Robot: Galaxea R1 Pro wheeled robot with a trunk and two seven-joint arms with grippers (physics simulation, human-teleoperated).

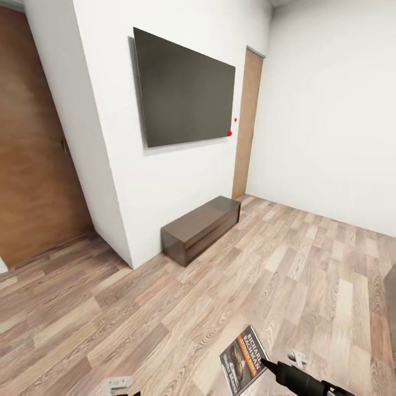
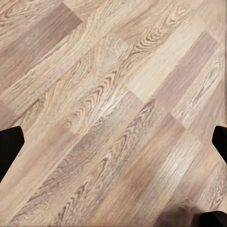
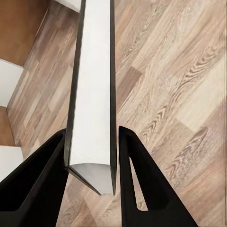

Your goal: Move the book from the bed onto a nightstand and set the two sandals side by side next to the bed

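Meanwhile, right end effector (image 3: pixel 90 156) clamps the book (image 1: pixel 243 360) above the floor (image 1: pixel 165 308).

The right hand (image 3: pixel 90 156) has two matte black fingers (image 3: pixel 144 189), flat and wedge-shaped, wide at the base and narrow at the tip. In the head view its arm is black and round, with pale grey fittings beside it. The left hand's fingers (image 2: pixel 10 144) are black too.

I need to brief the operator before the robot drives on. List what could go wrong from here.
1. The right gripper pinches the book only near one end, so a jolt could let it swing or slip.
2. The head view faces a wall-mounted screen and a low dark cabinet, not a nightstand; that cabinet could be mistaken for one.
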